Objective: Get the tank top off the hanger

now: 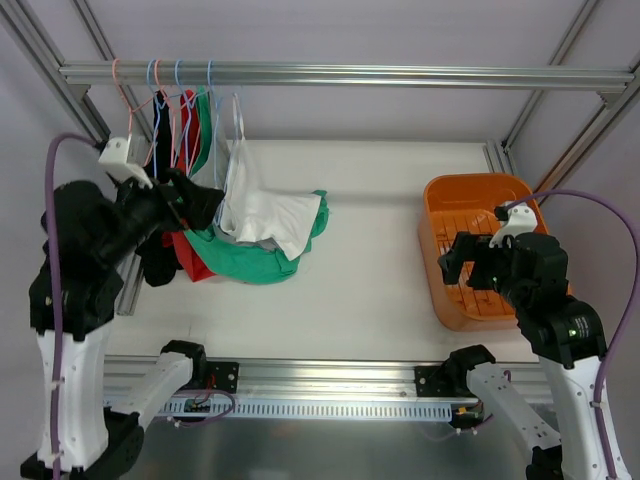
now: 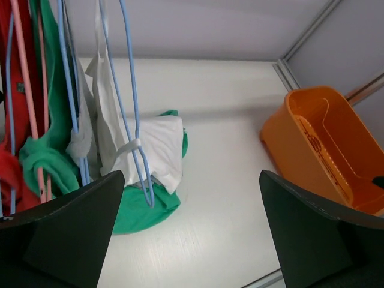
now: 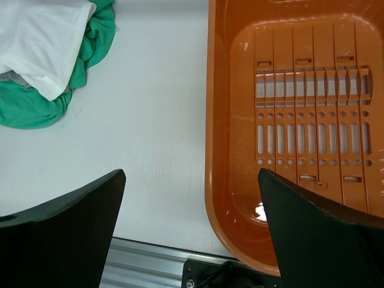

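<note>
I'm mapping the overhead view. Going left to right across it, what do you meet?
Left arm → white garment → orange basket. The other hanging clothes and the right arm overlap these, so I left them out.

The left arm (image 1: 90,240) and the right arm (image 1: 545,290) both had bulky matte black housings around their upper joints, and each lower link (image 1: 68,400) was a smooth white shell. A thin lilac cable (image 1: 52,190) arched from each wrist and ran down the body. A small white bracket (image 1: 125,155) capped each wrist. A tiny green dot (image 1: 573,333) showed on the right arm's black casing. On the left gripper (image 2: 191,174) and the right gripper (image 3: 191,173), the fingers (image 2: 66,234) were broad, black, matte wedges with pointed tips.
</note>
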Robot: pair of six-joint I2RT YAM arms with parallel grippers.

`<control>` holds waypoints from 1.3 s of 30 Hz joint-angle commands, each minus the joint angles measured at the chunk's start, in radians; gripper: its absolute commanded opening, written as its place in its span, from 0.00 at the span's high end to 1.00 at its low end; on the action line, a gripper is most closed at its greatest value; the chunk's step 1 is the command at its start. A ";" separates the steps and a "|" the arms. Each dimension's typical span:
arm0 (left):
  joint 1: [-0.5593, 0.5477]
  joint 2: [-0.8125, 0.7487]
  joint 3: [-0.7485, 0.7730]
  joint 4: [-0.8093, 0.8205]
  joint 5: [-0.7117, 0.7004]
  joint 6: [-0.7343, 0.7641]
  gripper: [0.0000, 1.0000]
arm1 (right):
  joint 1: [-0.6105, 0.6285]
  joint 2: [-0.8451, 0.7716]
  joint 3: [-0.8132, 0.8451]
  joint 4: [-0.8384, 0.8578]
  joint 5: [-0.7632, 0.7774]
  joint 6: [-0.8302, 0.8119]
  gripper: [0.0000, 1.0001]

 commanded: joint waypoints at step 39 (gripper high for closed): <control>-0.093 0.629 0.422 0.007 -0.311 0.163 1.00 | -0.002 -0.037 -0.106 0.115 -0.179 0.023 0.01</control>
